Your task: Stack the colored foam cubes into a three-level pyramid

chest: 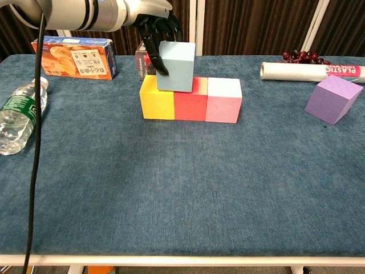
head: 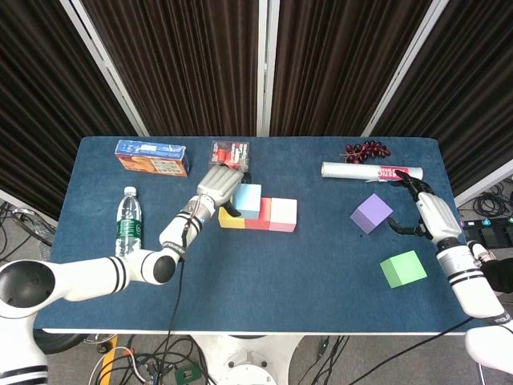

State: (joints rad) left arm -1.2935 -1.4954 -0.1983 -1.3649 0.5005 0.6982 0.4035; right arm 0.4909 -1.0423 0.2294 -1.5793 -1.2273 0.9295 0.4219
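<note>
An orange and blue cardboard snack box (head: 151,157) is seen at the far left of the blue cloth-covered table (head: 264,273). A clear plastic water bottle with a green label (head: 128,218) lies nearer the front. A red and black packet (head: 230,153) lies mid-back. A white roll of plastic wrap (head: 370,171) lies far right, with dark red grapes (head: 365,149) behind it.

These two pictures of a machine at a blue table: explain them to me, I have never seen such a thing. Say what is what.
It is a robot with two arms that end in hands with fingers. One picture looks down from its head, the other looks forward from its chest. On the blue table a yellow cube, a red cube and a pink cube stand in a row. The left hand holds a light blue cube on top of the yellow and red ones. The right hand is beside a tilted purple cube and holds nothing. A green cube lies nearer. Also there: a water bottle, a snack box, a roll of plastic wrap and grapes.
</note>
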